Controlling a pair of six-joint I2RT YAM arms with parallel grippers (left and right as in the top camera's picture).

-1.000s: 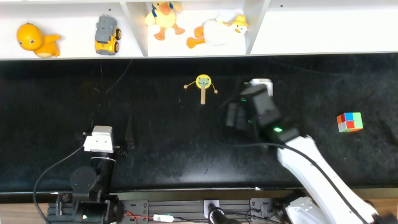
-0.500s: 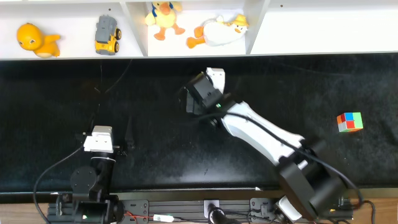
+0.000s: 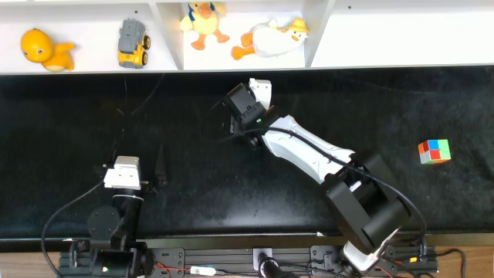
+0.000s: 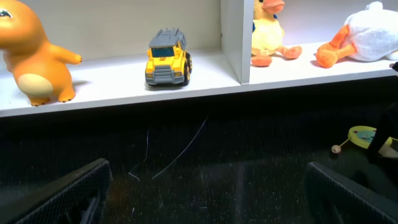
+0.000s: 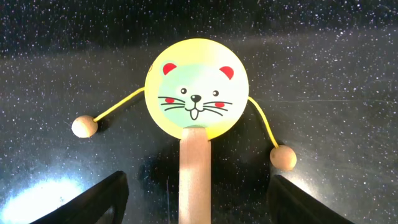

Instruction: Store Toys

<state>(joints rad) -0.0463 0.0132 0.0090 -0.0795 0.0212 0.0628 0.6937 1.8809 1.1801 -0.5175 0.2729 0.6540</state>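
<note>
The right tool (image 5: pixel 200 199) hangs directly over the cat-faced rattle drum (image 5: pixel 196 99), its fingers spread wide to either side of the wooden handle and gripping nothing. The drum lies flat on the black desk (image 3: pixel 116 116), near the white shelf (image 3: pixel 386 38). The left tool (image 4: pixel 208 196) sits well above the desk by its own base, likewise wide and empty, facing the shelf; a coloured cube (image 3: pixel 434 151) lies on the desk well apart from the drum.
</note>
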